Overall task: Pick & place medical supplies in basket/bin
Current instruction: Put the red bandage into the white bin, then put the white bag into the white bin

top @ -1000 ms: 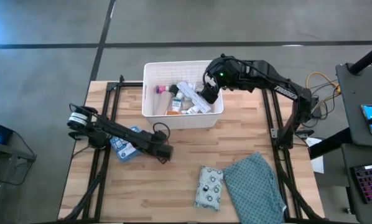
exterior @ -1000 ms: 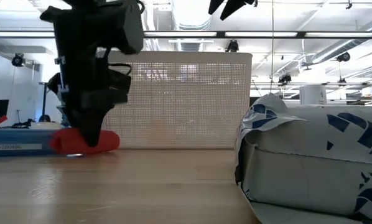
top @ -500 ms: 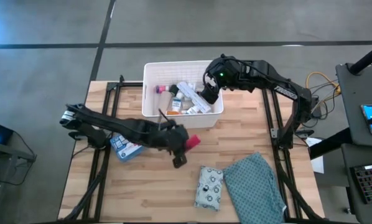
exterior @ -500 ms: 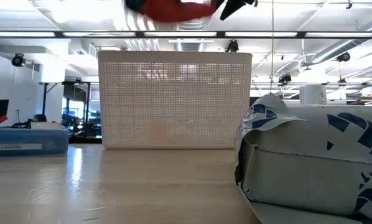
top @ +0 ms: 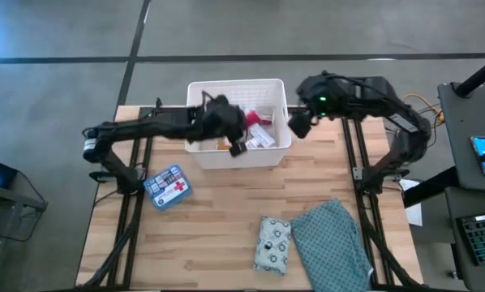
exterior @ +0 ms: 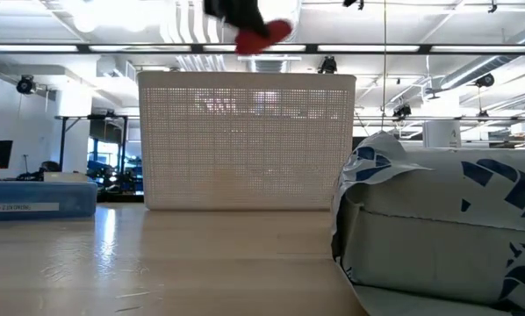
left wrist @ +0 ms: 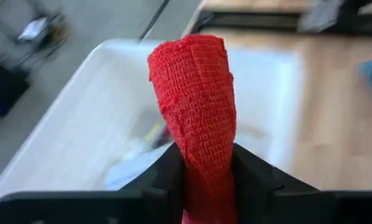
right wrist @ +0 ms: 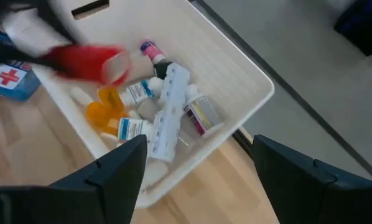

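My left gripper (top: 241,128) hovers over the white lattice basket (top: 195,91), shut on a red bandage roll (top: 255,119); the low view shows the roll (exterior: 264,35) high above the basket's rim. My right gripper (right wrist: 198,186) is open, just off the basket's right wall (top: 298,123), holding nothing. Inside the basket lie white bottles (right wrist: 201,115), an orange vial (right wrist: 102,112) and a flat white packet (right wrist: 167,112). A blue first-aid box (top: 167,186) and a patterned pouch (top: 273,242) rest flat on the table. My left gripper pinches the red bandage roll by one end (left wrist: 201,180) between its two fingers (left wrist: 164,177), which squeeze that end in. The rest of the roll (left wrist: 195,93) sticks out past the fingertips. It is lifted clear, above the basket's inside.
A teal patterned cloth (top: 332,242) lies crumpled at the table's near right, beside the pouch. Black frame rails run down both table sides (top: 133,211). Bare wood lies between the basket and the pouch (top: 226,203).
My left gripper took the red roll up off the table near the blue box, then carried it toward the far edge until it stood over the basket. My right gripper drew out of the basket toward the table's right.
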